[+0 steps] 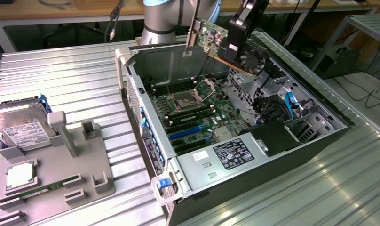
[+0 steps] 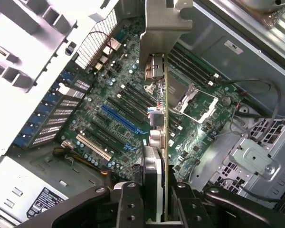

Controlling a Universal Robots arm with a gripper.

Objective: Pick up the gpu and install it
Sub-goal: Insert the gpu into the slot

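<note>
The gpu (image 1: 235, 49) hangs tilted in the air over the back of the open computer case (image 1: 154, 155), its black cooler and round fan (image 1: 253, 60) facing the exterior camera. My gripper (image 1: 245, 21) is shut on its upper edge. In the wrist view the gpu (image 2: 157, 118) appears edge-on with its silvery bracket (image 2: 159, 28) at the far end, clamped between my two black fingers (image 2: 128, 204). Well below it lies the motherboard (image 2: 133, 95) with its long blue slot (image 2: 121, 118). The card touches nothing in the case.
Inside the case are the CPU socket (image 1: 180, 101), a power supply (image 1: 231, 155) and blue cables (image 1: 290, 106). On the exterior view's left, a grey fixture (image 1: 58, 174) holds a silver hard drive (image 1: 24, 132) and a green memory stick (image 1: 49, 190). The arm's base (image 1: 162, 21) stands behind the case.
</note>
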